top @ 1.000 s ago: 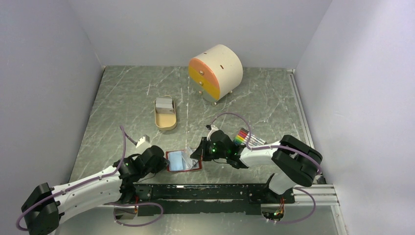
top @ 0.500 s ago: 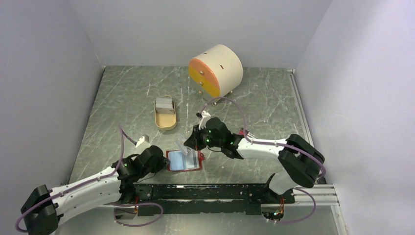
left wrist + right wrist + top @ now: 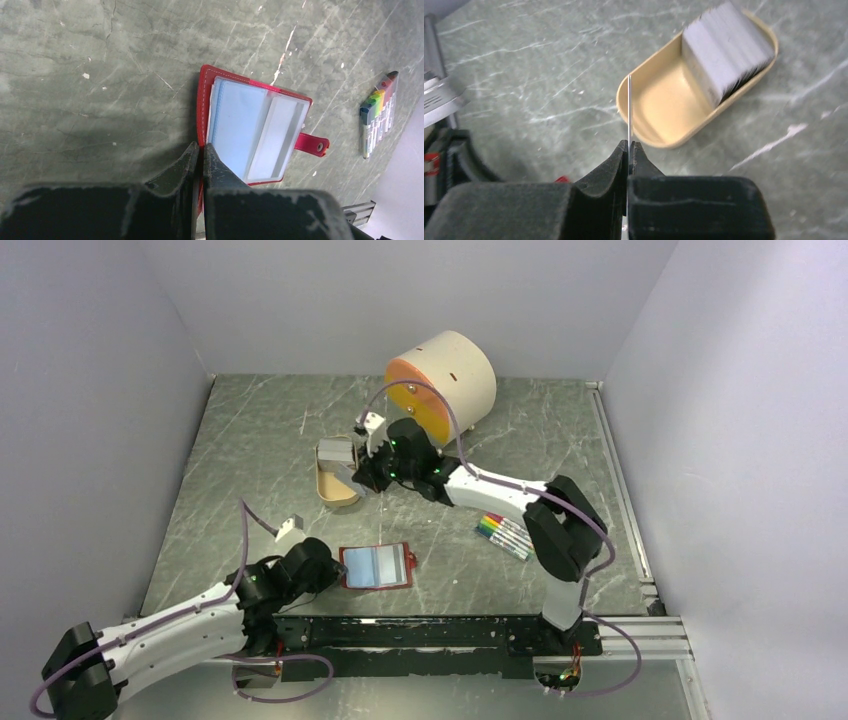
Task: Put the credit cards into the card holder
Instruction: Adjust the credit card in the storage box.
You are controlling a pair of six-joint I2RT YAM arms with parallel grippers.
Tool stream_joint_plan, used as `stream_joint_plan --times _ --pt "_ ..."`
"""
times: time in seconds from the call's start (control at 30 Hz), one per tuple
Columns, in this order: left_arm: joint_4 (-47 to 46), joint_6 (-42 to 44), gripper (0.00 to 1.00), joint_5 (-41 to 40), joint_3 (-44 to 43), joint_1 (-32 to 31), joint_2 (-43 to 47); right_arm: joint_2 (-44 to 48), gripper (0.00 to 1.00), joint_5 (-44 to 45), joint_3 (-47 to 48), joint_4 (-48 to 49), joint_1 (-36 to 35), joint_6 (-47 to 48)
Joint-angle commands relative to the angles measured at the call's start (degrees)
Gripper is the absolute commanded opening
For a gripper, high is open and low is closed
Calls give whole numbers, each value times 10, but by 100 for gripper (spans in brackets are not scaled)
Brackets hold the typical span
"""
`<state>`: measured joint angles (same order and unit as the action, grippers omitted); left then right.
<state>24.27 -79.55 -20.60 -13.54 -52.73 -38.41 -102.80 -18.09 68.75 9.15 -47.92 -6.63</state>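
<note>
One card (image 3: 629,112) stands pinched between the closed tips of the right gripper (image 3: 629,148), showing only as a thin upright line rising beyond them. The stack (image 3: 726,47) of other cards lies further out and to the right of those fingers, at the far end of the tray (image 3: 664,107), whose near rim sits just past the card's edge. The holder (image 3: 252,130) lies open on the table well apart from there. The left gripper (image 3: 201,150) is clamped shut on its near red edge, with the pale blue pocket (image 3: 235,117) spread just beyond the fingertips and the tab (image 3: 312,144) on the far side.

The step looks like carrying this card from the holder to the tray. To do it well, the right gripper likely has to let the card go into the tray. The left pinch should stay firm so the holder cannot slide.

Edge-on, the card hides its face, and I cannot tell if one or two are pinched. The stack is blurred, so it cannot be counted. A pale strip beyond the left fingers may be a flap or a card. From above, the right wrist covers its own fingertips. The markers (image 3: 377,117) lie far right, partly cut off.
</note>
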Motion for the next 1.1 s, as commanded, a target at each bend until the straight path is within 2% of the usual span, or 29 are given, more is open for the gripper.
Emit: stream_joint_plan --times 0.0,0.23,0.4,0.63,0.77,1.07 --pt "16 0 9 -8 3 -4 21 -72 2 -6 102 -84 1 131" --pt "17 2 9 -5 -1 -4 17 -174 3 -6 233 -100 1 208" --pt "18 5 9 -2 -9 -4 7 -232 4 38 291 -112 2 269" --pt "11 4 9 4 -6 -4 5 -274 8 66 318 -115 2 370" --pt "12 5 9 4 -12 -4 -3 -274 14 81 313 -106 1 391" --pt "2 8 9 9 -16 -4 -19 -265 17 75 311 -104 1 407"
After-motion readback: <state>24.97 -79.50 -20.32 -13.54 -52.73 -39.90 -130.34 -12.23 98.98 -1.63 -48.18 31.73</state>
